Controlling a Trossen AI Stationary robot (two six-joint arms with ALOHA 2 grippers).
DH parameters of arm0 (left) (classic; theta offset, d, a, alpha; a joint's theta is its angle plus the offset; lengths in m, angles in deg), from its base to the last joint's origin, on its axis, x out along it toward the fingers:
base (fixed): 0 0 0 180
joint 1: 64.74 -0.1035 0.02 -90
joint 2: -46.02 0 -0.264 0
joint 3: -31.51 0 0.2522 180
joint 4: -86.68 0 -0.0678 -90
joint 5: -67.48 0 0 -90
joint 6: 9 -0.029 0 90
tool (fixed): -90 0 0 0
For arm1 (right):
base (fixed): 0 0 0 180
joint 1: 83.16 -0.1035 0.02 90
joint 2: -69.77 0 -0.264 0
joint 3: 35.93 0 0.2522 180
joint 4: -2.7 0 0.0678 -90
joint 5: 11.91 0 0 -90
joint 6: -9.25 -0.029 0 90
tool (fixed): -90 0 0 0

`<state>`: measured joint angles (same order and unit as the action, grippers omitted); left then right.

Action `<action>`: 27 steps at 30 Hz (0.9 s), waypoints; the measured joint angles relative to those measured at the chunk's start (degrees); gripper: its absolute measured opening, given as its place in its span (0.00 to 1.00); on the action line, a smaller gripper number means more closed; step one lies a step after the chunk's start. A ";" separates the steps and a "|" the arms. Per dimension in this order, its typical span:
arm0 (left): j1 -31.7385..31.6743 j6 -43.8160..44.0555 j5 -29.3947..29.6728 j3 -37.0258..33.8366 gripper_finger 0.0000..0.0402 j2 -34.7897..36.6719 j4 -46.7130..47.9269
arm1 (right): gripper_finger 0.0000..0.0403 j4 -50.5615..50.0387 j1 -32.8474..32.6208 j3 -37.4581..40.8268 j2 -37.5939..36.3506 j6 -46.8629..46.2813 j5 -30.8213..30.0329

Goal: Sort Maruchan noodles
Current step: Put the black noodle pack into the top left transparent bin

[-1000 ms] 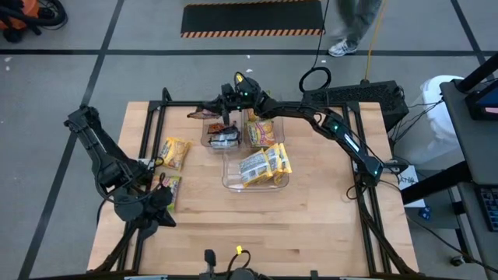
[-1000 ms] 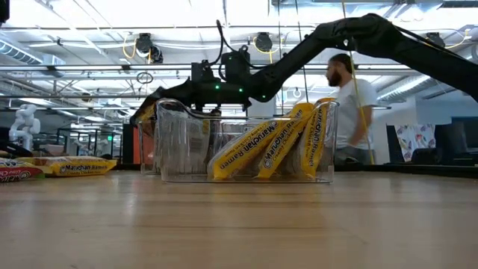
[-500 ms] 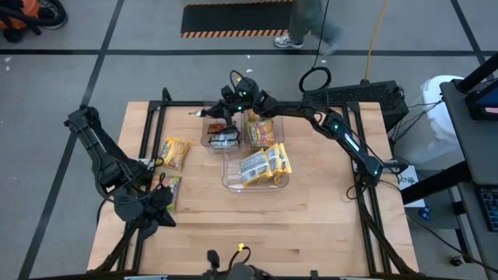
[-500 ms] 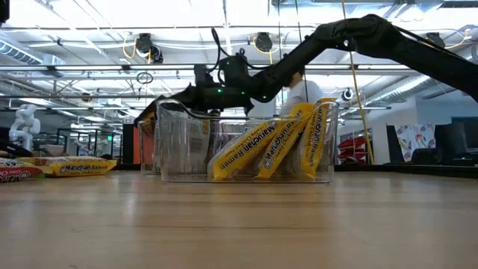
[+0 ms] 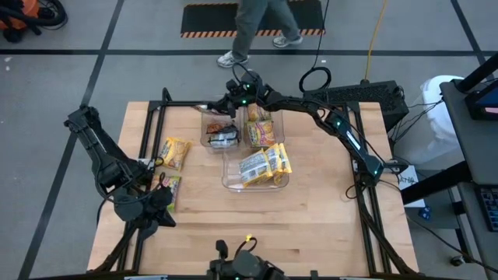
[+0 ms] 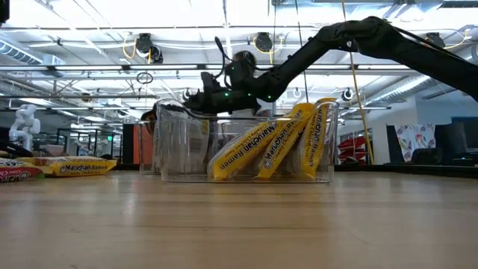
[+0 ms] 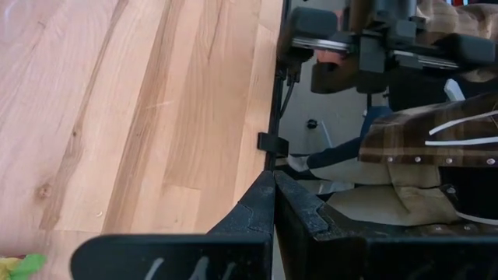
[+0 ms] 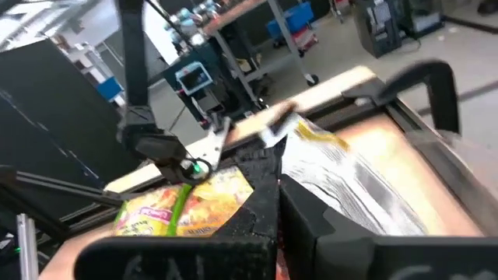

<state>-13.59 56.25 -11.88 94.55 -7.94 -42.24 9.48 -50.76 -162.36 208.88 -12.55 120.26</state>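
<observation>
My right gripper [image 5: 220, 104] reaches level over the table's far middle, shut on one Maruchan packet [image 8: 342, 175] that shows its silvery back and a yellow end. It hovers by the far left corner of a small clear bin [image 5: 221, 144] holding dark packets. A second small bin [image 5: 261, 145] holds orange-red packets and a larger bin [image 5: 255, 185] holds yellow ones standing on edge. A yellow packet [image 5: 175, 152] and a lime-green one [image 5: 170, 190] lie flat on the table's left. My left gripper [image 5: 161, 204] waits shut near the left front. My right gripper pinches the packet's edge [image 8: 294, 173] between its two shut fingers. The fingers come level from the table's right side. The packet sticks out beyond the fingertips, silvery back up, lifted clear of the table and the bin.
The three clear bins stand together at the table's middle and far middle. Bare wood lies along the near edge [image 5: 257, 233] and the right side. A person's legs [image 5: 253, 31] pass on the floor beyond the far edge.
My right gripper has gone a little toward the table's right and down with the packet, rolling its wrist, still shut on it. The packet has come in closer over the small bin's far left corner. A person has walked leftward behind the table.
</observation>
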 joint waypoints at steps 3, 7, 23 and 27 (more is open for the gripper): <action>-0.02 0.00 0.00 0.00 0.01 0.00 0.00 | 0.00 -1.07 0.52 0.00 0.04 0.17 -0.20; -0.02 0.09 0.00 0.00 0.01 0.00 0.00 | 0.00 -1.06 1.01 0.00 0.04 0.14 -0.20; -0.02 -0.10 0.00 -0.02 0.01 0.01 0.09 | 0.00 -26.34 1.48 -0.01 -6.98 21.61 -4.69; -0.02 0.02 0.00 -0.04 0.01 0.02 -0.06 | 0.00 -34.19 1.16 -0.02 -7.39 25.87 -4.87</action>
<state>-13.61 56.27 -11.88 94.51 -7.91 -42.30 -24.71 -49.60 -162.38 201.49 13.32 115.39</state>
